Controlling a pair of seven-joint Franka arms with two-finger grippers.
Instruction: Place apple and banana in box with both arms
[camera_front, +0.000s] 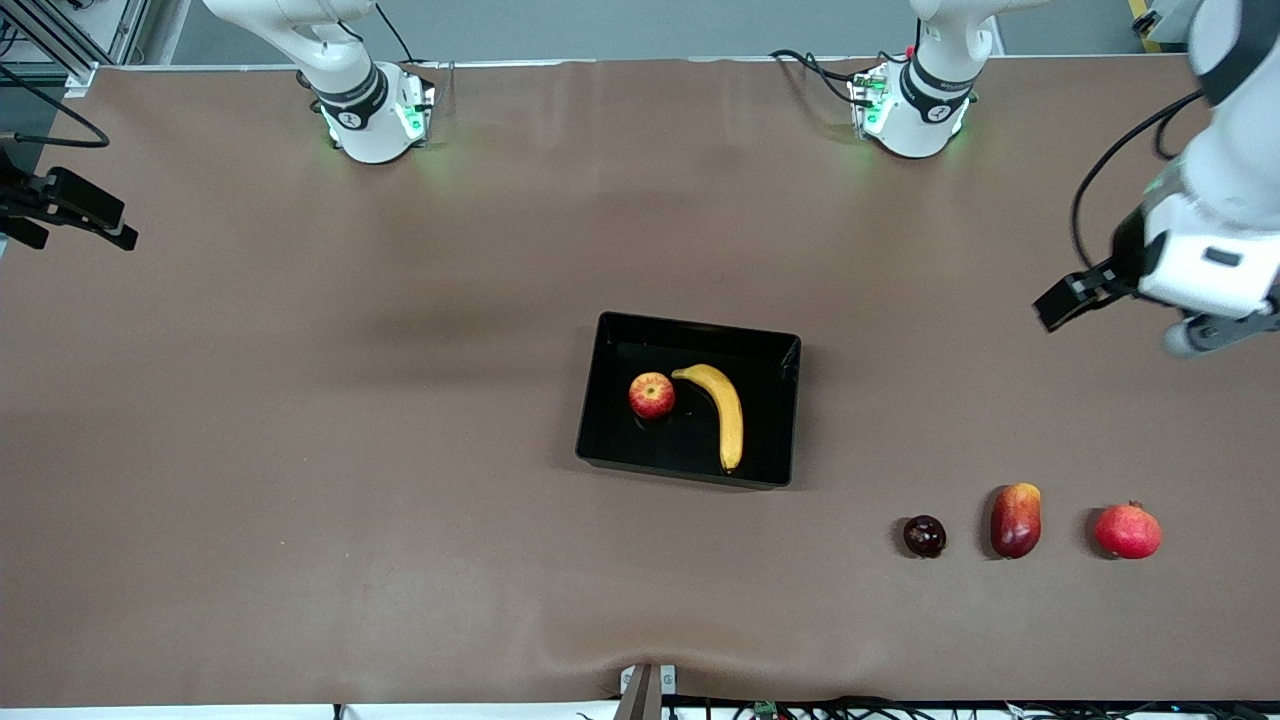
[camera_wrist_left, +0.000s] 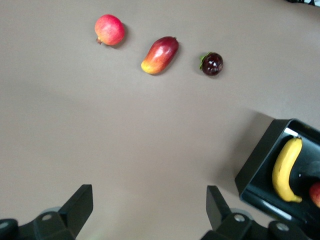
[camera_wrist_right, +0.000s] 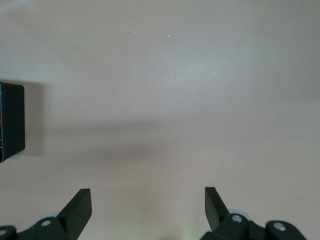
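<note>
The black box (camera_front: 698, 330) lies in the middle of the table. In it, side by side, are the red apple (camera_front: 652, 395) and the yellow banana (camera_front: 726, 412). My left gripper (camera_front: 1052, 308) hangs open and empty above bare table toward the left arm's end. The left wrist view shows its gripper (camera_wrist_left: 150, 194) open, with the box (camera_wrist_left: 260, 161), banana (camera_wrist_left: 285, 168) and a sliver of apple (camera_wrist_left: 316, 193) at one edge. My right gripper (camera_front: 122, 228) hovers open over the right arm's end of the table; its wrist view shows the gripper (camera_wrist_right: 148, 196) with nothing in it and a box corner (camera_wrist_right: 12, 120).
Three loose fruits lie in a row nearer the front camera than the box, toward the left arm's end: a dark round fruit (camera_front: 924, 536), a red-yellow mango (camera_front: 1016, 519) and a pomegranate (camera_front: 1127, 531). The left wrist view shows the pomegranate (camera_wrist_left: 109, 29), mango (camera_wrist_left: 160, 54) and dark fruit (camera_wrist_left: 212, 63).
</note>
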